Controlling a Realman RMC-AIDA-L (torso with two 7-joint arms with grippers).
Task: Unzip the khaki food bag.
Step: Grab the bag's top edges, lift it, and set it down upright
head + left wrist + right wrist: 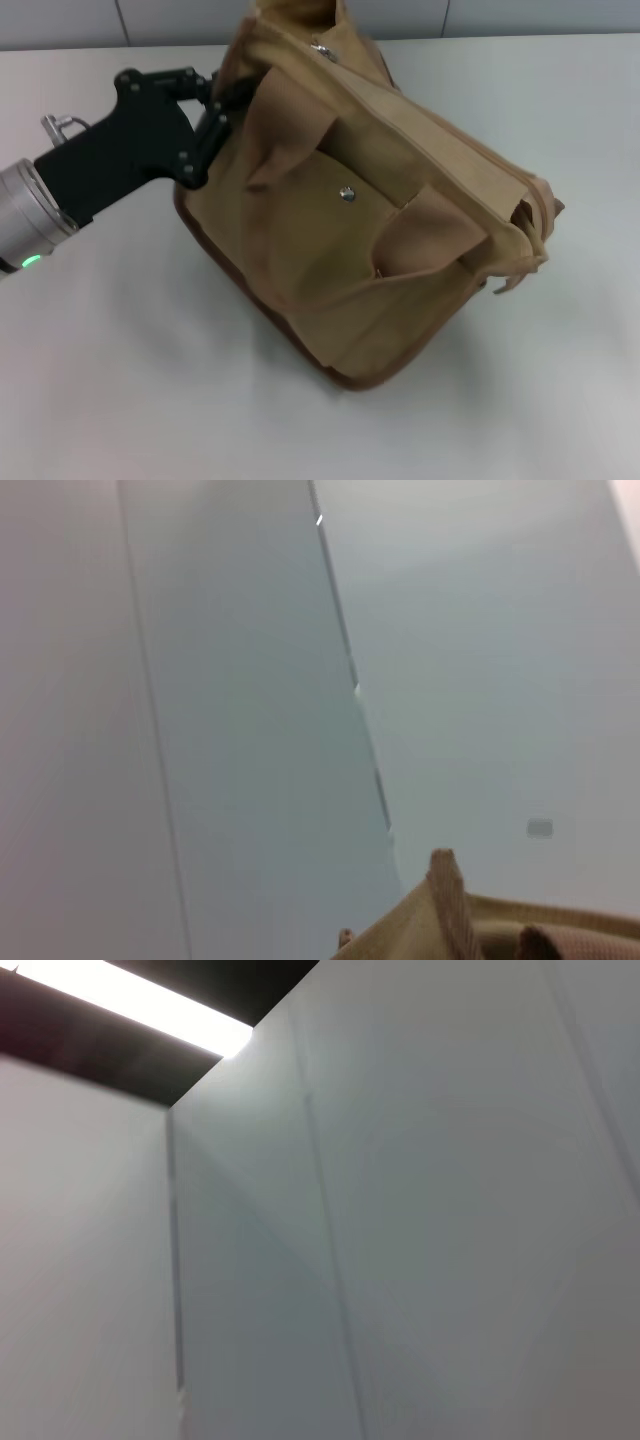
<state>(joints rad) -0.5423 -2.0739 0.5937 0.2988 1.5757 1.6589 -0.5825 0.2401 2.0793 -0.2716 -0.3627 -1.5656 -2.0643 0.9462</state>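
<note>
The khaki food bag [330, 260] stands tilted on the white table, its front pocket with a silver snap [347, 194] facing me. A silver zipper pull [322, 47] shows at the bag's far top end. The top seam runs from there toward the near right end, where the fabric gapes a little. My left gripper [222, 102] is at the bag's left end, its black fingers closed into the fabric there. A tan corner of the khaki food bag [450, 915] shows in the left wrist view. The right gripper is out of view.
The white table [120, 380] stretches around the bag, with a pale wall [60, 20] behind its far edge. The right wrist view shows only wall panels and a ceiling light [140, 1000].
</note>
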